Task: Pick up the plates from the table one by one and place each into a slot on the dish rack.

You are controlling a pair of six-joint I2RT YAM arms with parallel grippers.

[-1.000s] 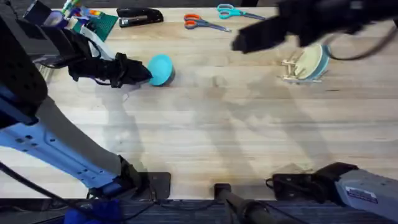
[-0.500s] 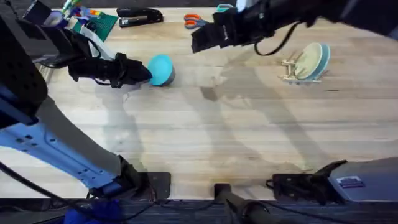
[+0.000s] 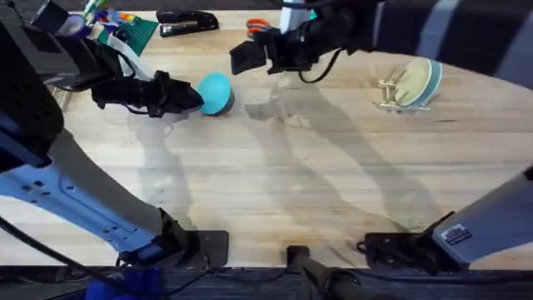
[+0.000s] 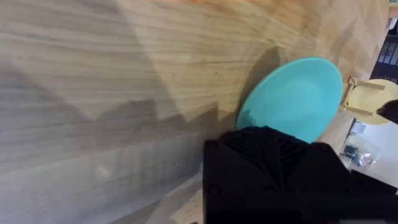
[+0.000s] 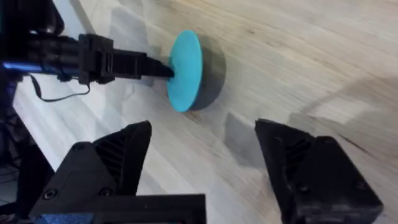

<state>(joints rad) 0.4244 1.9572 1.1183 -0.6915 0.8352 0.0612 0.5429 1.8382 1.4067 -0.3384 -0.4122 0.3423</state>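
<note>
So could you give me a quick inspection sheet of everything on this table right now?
Surface: light wood table, bare in the middle.
Job's things: turquoise plate tilted on edge; dish rack holding pale plates.
Clutter: black stapler, orange scissors at the far edge.
Grippers: left gripper shut on the turquoise plate; right gripper open, facing that plate.
Cables: black cable looped under the right arm.
Surroundings: dark floor and a blue item beyond the near edge.

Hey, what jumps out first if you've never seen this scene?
The turquoise plate, left of centre on the table, is tipped up on edge and clamped by the left gripper. The right gripper hangs open beyond it. Far right, the dish rack holds two pale plates.
</note>
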